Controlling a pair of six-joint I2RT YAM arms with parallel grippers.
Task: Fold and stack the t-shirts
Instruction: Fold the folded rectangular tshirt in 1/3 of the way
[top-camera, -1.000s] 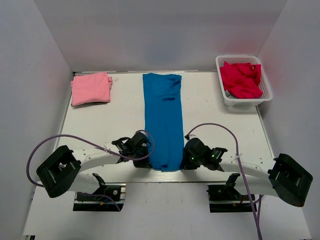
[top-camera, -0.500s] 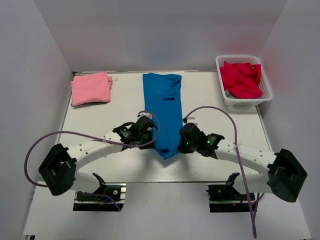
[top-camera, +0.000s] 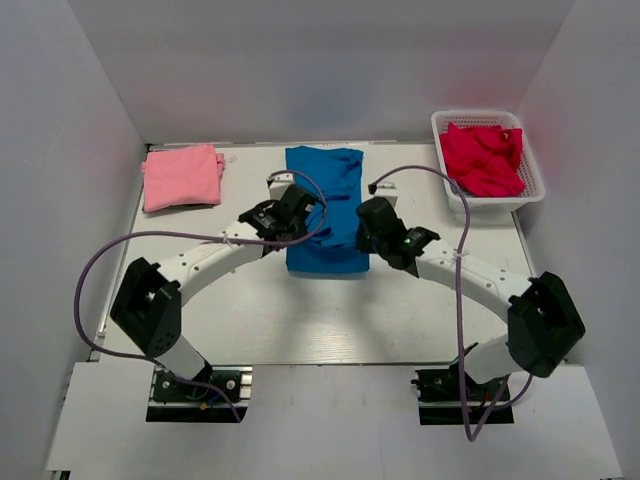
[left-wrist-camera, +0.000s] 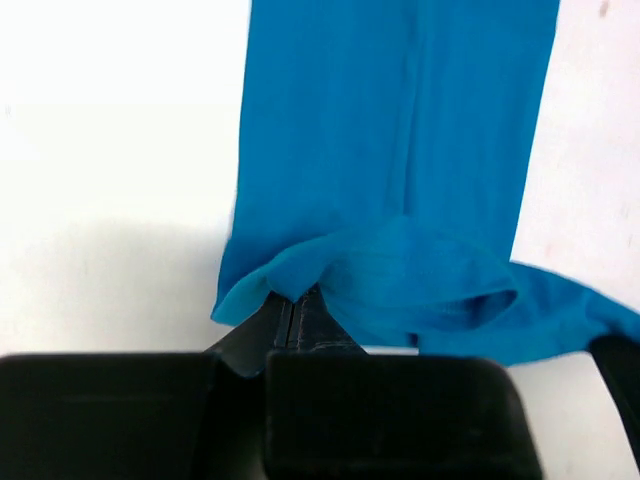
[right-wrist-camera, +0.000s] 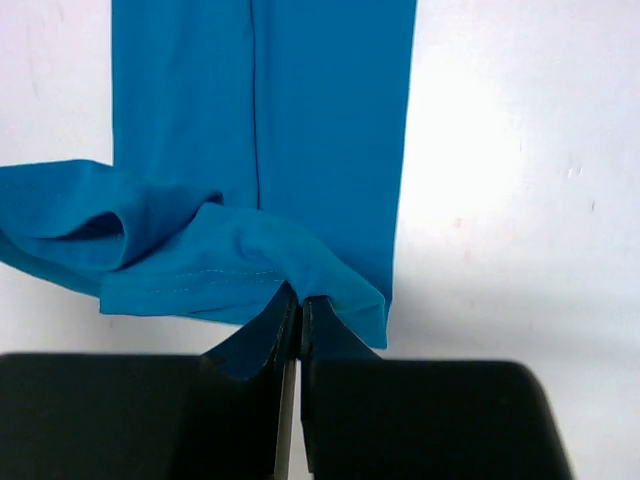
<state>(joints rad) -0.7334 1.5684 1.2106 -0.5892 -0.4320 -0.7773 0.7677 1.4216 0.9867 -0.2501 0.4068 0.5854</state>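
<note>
As seen only from the wrists, clamping the blue t-shirt hem in left gripper and right gripper (cloth doubled over itself). From above, lies midway along the far edge; pink t-shirt at far-left corner.

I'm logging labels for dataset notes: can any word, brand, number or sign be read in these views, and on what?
None can be read.
The bright blue cotton t-shirt, the folded pale pink t-shirt, the crumpled red garment and its white plastic basket show no print, tag or label in any view.
</note>
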